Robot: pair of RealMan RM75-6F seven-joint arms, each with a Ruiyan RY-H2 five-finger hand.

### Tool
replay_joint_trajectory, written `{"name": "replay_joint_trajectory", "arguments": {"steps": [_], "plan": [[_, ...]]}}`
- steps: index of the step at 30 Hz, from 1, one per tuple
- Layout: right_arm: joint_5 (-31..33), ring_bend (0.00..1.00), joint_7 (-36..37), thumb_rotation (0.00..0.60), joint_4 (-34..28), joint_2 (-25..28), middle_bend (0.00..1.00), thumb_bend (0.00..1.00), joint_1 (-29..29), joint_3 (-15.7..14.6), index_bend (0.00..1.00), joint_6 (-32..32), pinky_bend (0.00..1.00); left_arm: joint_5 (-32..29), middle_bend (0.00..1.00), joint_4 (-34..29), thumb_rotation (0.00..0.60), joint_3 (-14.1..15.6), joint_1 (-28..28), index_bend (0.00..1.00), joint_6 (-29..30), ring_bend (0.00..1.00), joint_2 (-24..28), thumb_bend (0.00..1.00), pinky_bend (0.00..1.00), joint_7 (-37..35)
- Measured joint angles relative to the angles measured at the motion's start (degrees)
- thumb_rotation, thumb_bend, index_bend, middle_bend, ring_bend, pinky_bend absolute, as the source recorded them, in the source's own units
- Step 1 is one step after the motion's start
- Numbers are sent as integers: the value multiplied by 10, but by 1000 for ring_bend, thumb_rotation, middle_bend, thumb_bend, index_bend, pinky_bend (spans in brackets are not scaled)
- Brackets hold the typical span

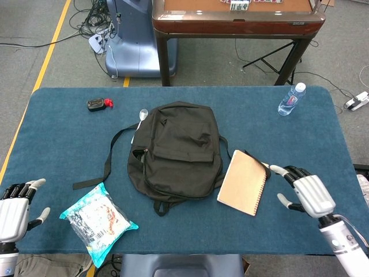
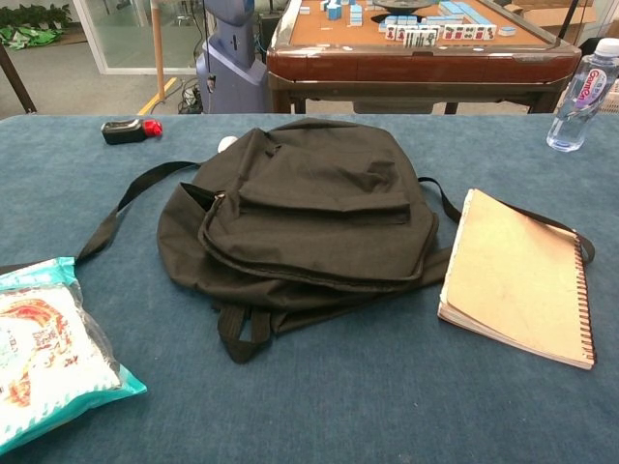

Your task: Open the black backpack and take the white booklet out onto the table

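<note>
A: How far along is the task?

B: Nothing is done. The black backpack (image 1: 176,151) lies closed mid-desk; no white booklet shows.

A: And the hands?

B: Both empty, fingers spread. The right hand (image 1: 307,192) is just beside a tan notebook (image 1: 244,182), the backpack beyond it. The left hand (image 1: 16,209) is at the near desk (image 1: 52,133) edge.

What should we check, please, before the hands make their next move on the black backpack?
1. Black backpack lying flat, within view: ok.
2. Backpack opened: not ok, it looks closed.
3. White booklet visible: cannot tell, none shows outside the bag.
4. Right hand free, fingers apart beside the tan spiral notebook: ok.
5. Left hand free at the table's near edge: ok.
6. Strap under the notebook could snag: cannot tell.
</note>
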Motion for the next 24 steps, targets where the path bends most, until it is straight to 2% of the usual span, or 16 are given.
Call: {"name": "replay_joint_trajectory", "arguments": {"steps": [5,11,19,24], "plan": [[-1,206,-18,600,-14,-16,279,229,56,9,163,-72,302,2,291,-4,600,3,4,283,3,265,4,240,196,2],[23,168,-69,600,-32,-63,244,153,124,30,154,-147,291,3,291,-8,600,4,7,283,5,265,5,241,196,5],[115,91,-156,600,-28,-151,149,47,185,60,67,-217,224,0,291,-7,600,4,8,283,3,265,7,240,196,7],[154,82,-198,600,-16,-202,135,33,218,68,53,-240,220,0,290,-6,600,4,8,283,2,265,7,241,196,5]]}}
